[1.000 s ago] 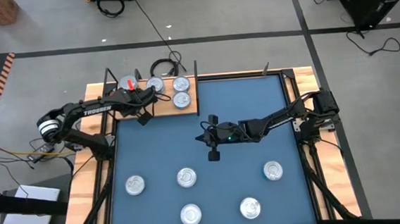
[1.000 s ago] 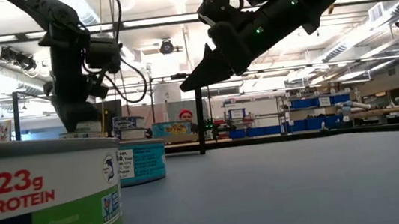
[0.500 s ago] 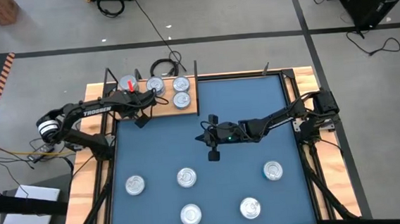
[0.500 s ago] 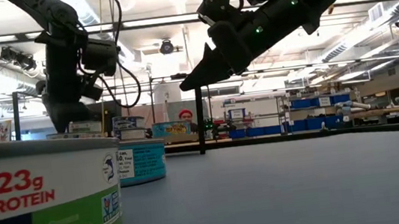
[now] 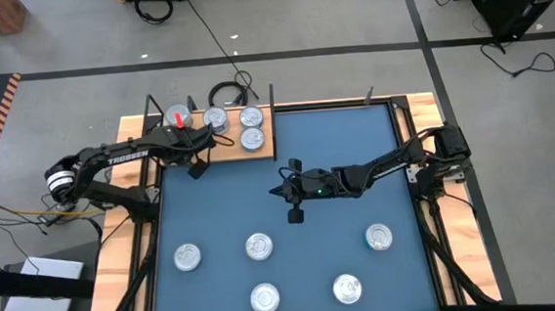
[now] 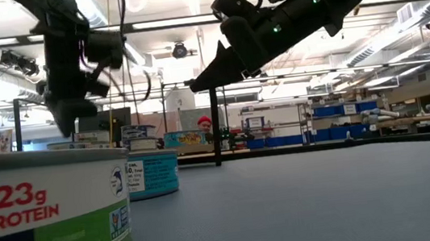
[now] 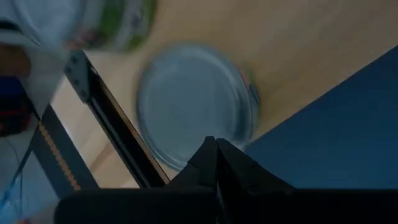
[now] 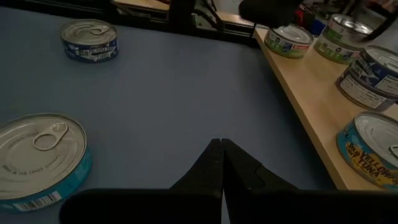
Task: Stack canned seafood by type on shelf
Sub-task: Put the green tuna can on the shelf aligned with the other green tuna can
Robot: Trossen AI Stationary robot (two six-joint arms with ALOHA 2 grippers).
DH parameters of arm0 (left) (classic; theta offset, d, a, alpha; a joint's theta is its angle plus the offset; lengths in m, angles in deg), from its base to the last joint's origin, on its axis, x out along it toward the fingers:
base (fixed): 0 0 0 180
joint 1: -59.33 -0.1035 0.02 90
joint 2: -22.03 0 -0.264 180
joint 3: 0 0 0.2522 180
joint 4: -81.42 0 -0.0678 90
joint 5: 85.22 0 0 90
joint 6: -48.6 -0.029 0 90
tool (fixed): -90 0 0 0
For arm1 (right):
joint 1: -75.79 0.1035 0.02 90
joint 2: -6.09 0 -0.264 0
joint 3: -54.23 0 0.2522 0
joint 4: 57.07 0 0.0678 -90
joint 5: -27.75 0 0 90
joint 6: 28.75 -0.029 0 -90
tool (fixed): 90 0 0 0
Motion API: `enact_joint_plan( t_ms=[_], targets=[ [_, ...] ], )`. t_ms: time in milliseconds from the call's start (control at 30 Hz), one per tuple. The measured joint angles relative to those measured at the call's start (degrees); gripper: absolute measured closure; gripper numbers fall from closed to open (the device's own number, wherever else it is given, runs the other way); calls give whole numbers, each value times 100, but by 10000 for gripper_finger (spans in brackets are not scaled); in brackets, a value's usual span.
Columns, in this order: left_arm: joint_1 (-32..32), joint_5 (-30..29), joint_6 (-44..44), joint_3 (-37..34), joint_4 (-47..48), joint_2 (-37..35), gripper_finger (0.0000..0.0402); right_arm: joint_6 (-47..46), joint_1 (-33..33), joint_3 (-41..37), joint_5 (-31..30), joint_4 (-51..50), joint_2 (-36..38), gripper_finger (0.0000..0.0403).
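Observation:
The shelf (image 5: 228,151) is a light wooden board at the mat's far left. It carries several silver tins, among them two side by side (image 5: 250,116) and one in front of them (image 5: 252,139). My left gripper (image 7: 216,147) is shut and empty. It hovers above a tin (image 7: 196,102) that rests on its base near the shelf's near edge; this tin also shows in the right wrist view (image 8: 287,38). My right gripper (image 8: 221,147) is shut and empty. It hangs over the middle of the blue mat (image 5: 282,188), pointing toward the table's left.
Several more tins stand on the blue mat near the table's front, such as one at the left (image 5: 187,255) and one at the right (image 5: 378,236). A black upright (image 7: 102,115) stands at the shelf corner beside my left gripper. Black cables (image 5: 229,90) lie behind the shelf.
My left gripper has risen from the tins on the shelf and drawn a little toward the table's left. My right gripper has risen slightly over the mat.

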Motion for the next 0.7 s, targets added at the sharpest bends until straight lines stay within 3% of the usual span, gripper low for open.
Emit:
enact_joint_plan(
  t_ms=[267, 700],
  targets=[
    [49, -257, -111, 286, -133, -507, 397, -13, 7, 0, 2, -19, 0, 394],
    [-1317, -165, -1005, 312, -1607, -484, 398, -95, 28, 0, 4, -27, 0, 394]
  ],
)
